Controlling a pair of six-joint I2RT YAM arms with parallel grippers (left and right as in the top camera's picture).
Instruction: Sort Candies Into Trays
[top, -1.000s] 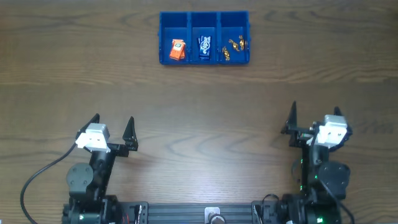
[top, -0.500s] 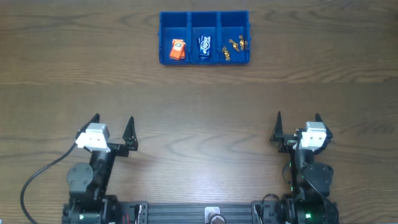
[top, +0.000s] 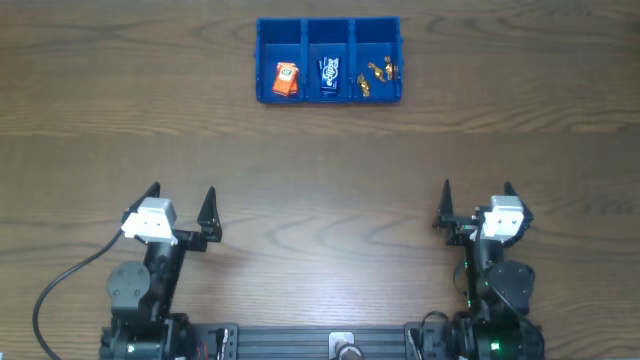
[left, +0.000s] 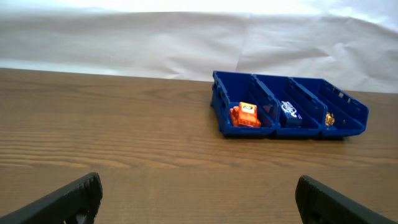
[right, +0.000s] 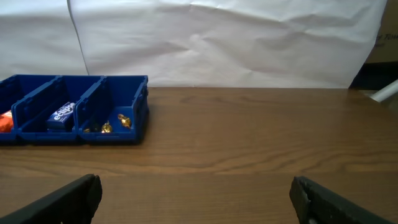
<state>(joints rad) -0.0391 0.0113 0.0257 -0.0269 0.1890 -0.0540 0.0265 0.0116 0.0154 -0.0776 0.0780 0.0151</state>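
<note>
Candies lie in blue tray at far side of surface: orange candy in left bin, blue candy in middle, gold candies in right. Left hand and right hand near bases, both spread wide, empty. Likely risk: needless further reach nudges tray, spills gold pieces across divider.

The blue tray is holding an orange candy, a blue-and-white candy and gold candies; the bench is showing brown wood grain.
</note>
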